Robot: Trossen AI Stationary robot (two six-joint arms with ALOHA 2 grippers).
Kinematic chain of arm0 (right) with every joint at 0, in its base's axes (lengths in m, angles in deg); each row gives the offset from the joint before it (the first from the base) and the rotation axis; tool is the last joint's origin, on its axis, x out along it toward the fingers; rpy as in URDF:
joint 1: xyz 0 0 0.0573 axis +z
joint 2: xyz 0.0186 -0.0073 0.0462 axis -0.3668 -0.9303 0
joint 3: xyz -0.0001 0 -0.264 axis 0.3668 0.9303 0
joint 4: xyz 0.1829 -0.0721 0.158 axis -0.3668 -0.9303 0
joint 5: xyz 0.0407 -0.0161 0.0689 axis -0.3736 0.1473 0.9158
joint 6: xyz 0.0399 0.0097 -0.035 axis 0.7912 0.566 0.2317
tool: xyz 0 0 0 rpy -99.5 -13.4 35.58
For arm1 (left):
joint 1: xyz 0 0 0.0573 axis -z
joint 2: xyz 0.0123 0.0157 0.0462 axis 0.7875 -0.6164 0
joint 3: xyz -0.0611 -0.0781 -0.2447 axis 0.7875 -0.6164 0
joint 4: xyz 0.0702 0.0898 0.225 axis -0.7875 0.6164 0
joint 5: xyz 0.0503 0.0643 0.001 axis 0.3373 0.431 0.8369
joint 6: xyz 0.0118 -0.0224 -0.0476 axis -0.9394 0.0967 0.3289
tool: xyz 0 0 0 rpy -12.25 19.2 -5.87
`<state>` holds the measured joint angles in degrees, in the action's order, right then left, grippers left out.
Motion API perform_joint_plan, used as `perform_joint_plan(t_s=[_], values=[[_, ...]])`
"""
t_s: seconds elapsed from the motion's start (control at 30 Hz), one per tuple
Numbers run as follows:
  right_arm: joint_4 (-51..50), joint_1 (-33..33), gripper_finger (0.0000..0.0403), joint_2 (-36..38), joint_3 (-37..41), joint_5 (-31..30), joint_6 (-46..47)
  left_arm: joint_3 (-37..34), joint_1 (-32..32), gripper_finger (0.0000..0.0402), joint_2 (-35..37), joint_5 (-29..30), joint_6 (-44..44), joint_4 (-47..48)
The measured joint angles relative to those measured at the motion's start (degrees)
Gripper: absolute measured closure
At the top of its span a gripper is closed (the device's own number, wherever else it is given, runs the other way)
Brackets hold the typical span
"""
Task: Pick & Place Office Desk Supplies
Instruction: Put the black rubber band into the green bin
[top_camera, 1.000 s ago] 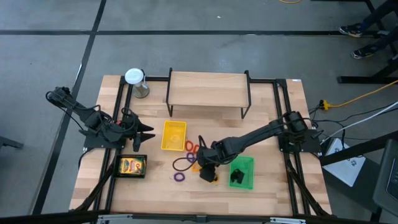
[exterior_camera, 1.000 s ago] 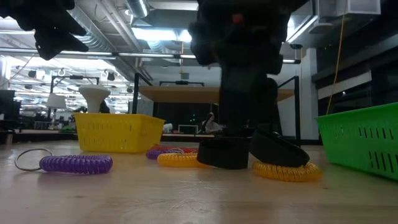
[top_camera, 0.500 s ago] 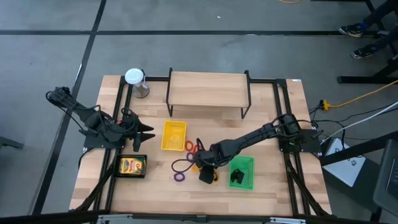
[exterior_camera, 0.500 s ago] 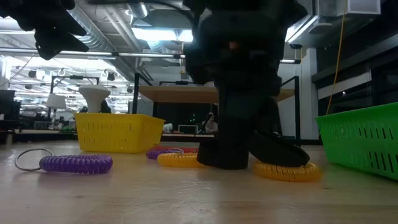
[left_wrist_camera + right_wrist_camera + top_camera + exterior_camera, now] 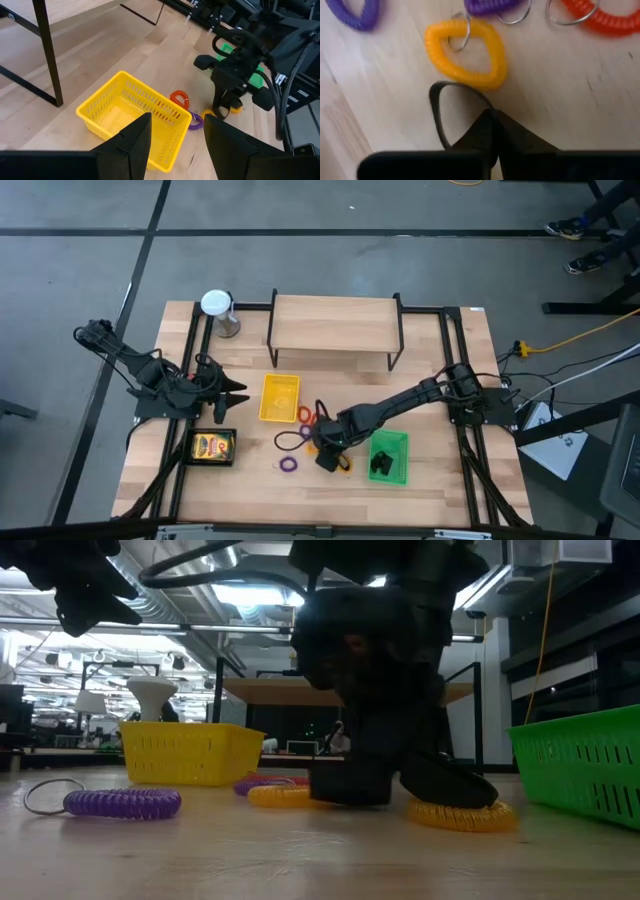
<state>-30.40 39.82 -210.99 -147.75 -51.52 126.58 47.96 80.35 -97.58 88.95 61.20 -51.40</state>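
Right end effector clenched at counter, thin black loop between fingers; yellow ring lies just ahead, ungripped. Risk: lifting without ring or nudging ring away. Left end effector released, well apart.

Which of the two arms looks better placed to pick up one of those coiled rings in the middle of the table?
The right. Its gripper is down at the table among the rings, shut beside a yellow ring. The left gripper waits, open, beyond the yellow tray.
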Motion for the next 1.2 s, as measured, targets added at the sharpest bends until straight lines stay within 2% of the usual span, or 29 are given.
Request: perform_joint_plan(t_s=[0.23, 0.4, 0.53, 0.67, 0.8, 0.87, 1.03, 1.2], values=[[0.50, 0.13, 0.0397, 4.57, -0.07, 0.24, 4.08, 0.00, 0.00, 0.0226, 0.00, 0.04, 0.04, 0.00], [-2.37, 0.62, 0.0399, 12.93, -0.13, -6.46, 7.05, 0.00, 0.00, 0.0226, -0.01, 0.04, 0.04, -0.02], [-9.22, 2.44, 0.0400, 20.37, -0.18, -13.68, 11.77, 0.00, 0.00, 0.0226, 0.01, 0.04, 0.06, -0.02], [-21.75, 5.86, 0.0401, 26.08, -0.22, -17.58, 20.54, 0.00, 0.00, 0.0226, 0.01, 0.04, 0.05, -0.02], [-35.95, 10.45, 0.0401, 27.93, -0.22, -15.46, 31.80, 0.00, 0.00, 0.0226, 0.01, 0.04, 0.02, -0.02], [-39.42, 12.94, 0.0402, 27.96, -0.20, -13.51, 36.73, 0.00, 0.00, 0.0226, -0.01, 0.06, 0.02, -0.02], [-39.28, 17.40, 0.0402, 26.94, 1.34, -12.35, 45.46, 0.00, -0.02, 0.0226, 0.01, 0.28, -0.01, -0.02], [-32.17, 20.05, 0.0402, 25.21, 7.26, -9.14, 50.70, 0.00, -0.02, 0.0226, 0.01, 0.58, -0.15, -0.02]])
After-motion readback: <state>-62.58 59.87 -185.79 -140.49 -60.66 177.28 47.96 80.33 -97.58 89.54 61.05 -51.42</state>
